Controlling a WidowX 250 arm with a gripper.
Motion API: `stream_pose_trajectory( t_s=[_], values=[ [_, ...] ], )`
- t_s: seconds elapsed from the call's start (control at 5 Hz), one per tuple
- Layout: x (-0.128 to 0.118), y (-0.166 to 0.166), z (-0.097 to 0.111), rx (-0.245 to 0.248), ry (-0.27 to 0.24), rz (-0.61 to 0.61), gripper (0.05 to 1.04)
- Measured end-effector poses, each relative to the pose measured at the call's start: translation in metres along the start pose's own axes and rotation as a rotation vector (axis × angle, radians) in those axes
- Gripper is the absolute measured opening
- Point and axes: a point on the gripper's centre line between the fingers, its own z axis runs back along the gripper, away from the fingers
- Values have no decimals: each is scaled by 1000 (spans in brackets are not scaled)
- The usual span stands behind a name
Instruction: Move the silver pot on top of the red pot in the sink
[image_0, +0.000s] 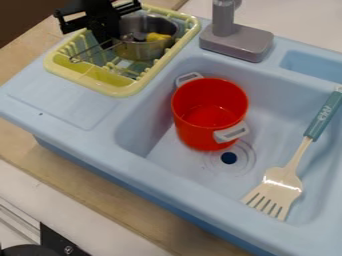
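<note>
At the upper left, the black gripper (104, 33) hangs down over the yellow dish rack (120, 91), right beside the left side of the silver pot (143, 51). That pot sits in the rack with a yellow item inside it, and a thin wire-like handle extends toward the lower left. Whether the gripper touches the pot, I cannot tell. The red pot (204, 131) stands in the blue sink basin, its opening facing up, with a grey handle on either side; its inside looks empty.
A grey faucet (235, 40) rises from the sink's back edge, right of the rack. A spatula-like fork (277, 182) with a teal handle leans across the right side of the basin (163, 150). A dark drain lies just below the red pot.
</note>
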Motion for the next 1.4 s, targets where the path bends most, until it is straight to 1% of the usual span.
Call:
stream_pose_trajectory(
  t_s=[0.2,0.4,0.6,0.8,1.0,1.2,1.4],
  values=[
    [-5,0,17,-10,-34,-1,58],
    [-17,-4,33,-25,-63,7,58],
    [-25,-4,45,-40,-80,2,58],
    [-45,-3,52,-49,-83,-18,58],
    [-74,-14,54,-42,-80,-35,58],
    [-97,-23,52,-33,-77,-43,58],
    [-115,-29,45,-27,-62,-53,58]
  ],
)
